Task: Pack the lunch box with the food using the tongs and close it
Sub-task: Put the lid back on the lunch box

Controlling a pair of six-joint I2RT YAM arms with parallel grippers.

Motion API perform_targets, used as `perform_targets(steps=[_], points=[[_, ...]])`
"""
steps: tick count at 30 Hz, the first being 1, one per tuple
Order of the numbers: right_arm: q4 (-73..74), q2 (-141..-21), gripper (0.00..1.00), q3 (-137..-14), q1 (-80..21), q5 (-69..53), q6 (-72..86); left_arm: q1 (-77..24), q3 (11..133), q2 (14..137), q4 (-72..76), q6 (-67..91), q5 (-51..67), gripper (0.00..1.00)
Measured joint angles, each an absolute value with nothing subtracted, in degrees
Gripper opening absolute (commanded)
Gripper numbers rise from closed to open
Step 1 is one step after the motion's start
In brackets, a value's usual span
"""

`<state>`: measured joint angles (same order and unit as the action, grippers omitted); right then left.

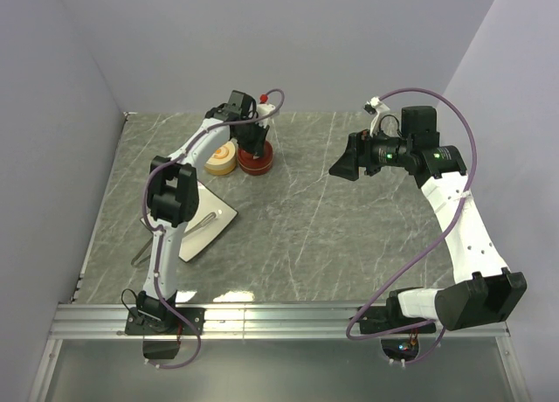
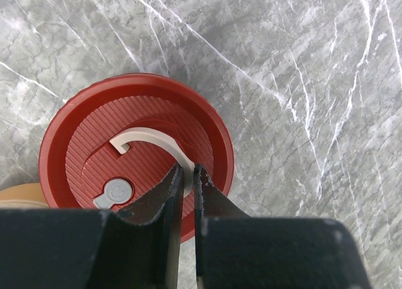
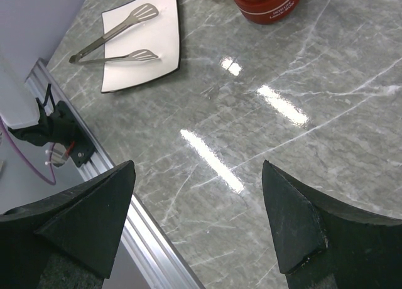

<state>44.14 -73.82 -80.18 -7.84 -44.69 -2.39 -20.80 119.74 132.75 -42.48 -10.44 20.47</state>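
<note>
The lunch box's dark red tub point(image 1: 256, 163) stands at the back left with its ribbed lid point(image 2: 135, 151) on. Beside it, to the left, is the cream tub point(image 1: 222, 160), also lidded. My left gripper point(image 2: 188, 171) points down onto the red lid, its jaws pinched on the lid's white curved handle point(image 2: 151, 138). The silver tongs point(image 3: 119, 30) lie on the white square plate point(image 3: 135, 75). My right gripper point(image 3: 198, 166) hangs open and empty above the table's right half, well apart from the tubs. The food is out of view.
The plate point(image 1: 194, 238) sits near the left arm's base, with the tongs' joined end sticking out over its left edge. An aluminium rail point(image 3: 144, 239) runs along the table's near edge. Plain walls close off the left, back and right.
</note>
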Motion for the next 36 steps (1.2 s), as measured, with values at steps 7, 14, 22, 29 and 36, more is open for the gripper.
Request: perform_targets(steps=[7,14,22,29,36], points=[[44.2,-73.8,0.88,-80.2,-7.8,-44.9,-2.3,-21.7,119.0,132.0,-42.2,-10.5,18.4,0.27],[44.2,-73.8,0.88,-80.2,-7.8,-45.1,-2.2,-22.9,120.8,132.0,-46.1,-10.4,15.0,0.34],[44.2,-73.6,0.88,-80.2,-7.8,-45.1,-2.2,-23.6,121.5,131.9,-48.3,-10.9,10.4,0.41],[44.3,-73.1,0.88,-80.2,-7.8,-44.8,-2.3,-23.6,121.2,130.3,-47.4,-10.7,8.9,0.41],[45.4,-72.1,0.94,-80.2,-7.8,-42.7,-4.0,-21.4,117.1,120.3,-45.4,-8.5,12.3,0.83]])
